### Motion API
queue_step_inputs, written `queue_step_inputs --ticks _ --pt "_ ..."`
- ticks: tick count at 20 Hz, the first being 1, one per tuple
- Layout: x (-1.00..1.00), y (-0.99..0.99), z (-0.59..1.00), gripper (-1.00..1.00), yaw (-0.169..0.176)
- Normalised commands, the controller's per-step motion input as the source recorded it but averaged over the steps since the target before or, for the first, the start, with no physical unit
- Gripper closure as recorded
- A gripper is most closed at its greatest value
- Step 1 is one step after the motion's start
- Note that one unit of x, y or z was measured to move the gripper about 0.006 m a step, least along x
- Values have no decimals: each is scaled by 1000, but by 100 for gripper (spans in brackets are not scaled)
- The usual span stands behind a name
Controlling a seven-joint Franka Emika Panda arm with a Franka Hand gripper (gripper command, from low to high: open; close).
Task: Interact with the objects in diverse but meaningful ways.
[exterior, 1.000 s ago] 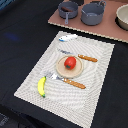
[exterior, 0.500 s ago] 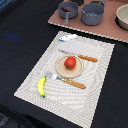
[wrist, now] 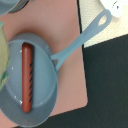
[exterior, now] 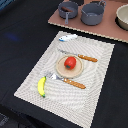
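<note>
Looking down from the wrist view, you see the brown sausage stick [wrist: 27, 77] lying in the small grey frying pan [wrist: 50, 95] on a pink board [wrist: 75, 70]. In the exterior view, the red tomato [exterior: 70, 62] sits on a round wooden plate [exterior: 61, 70] mid-placemat [exterior: 95, 67], the yellow banana [exterior: 42, 86] near its edge, the white-and-blue fish piece [exterior: 68, 37] at another. No gripper shows, so you cannot tell its state

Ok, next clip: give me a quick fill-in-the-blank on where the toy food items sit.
1. The red round tomato rests on a small round ____.
2. The brown sausage stick lies inside the grey long-handled frying ____.
3. The yellow banana lies on the striped ____, near its corner.

Missing words: plate; pan; placemat
</note>
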Motion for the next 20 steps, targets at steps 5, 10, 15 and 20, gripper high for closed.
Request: queue_step_inputs --ticks 5,10,15,20 --pt "757 -665 134 -100 0" --pt "743 -673 118 -100 0" --pt "721 -678 50 -100 0" --pt "582 -783 -63 -100 39"
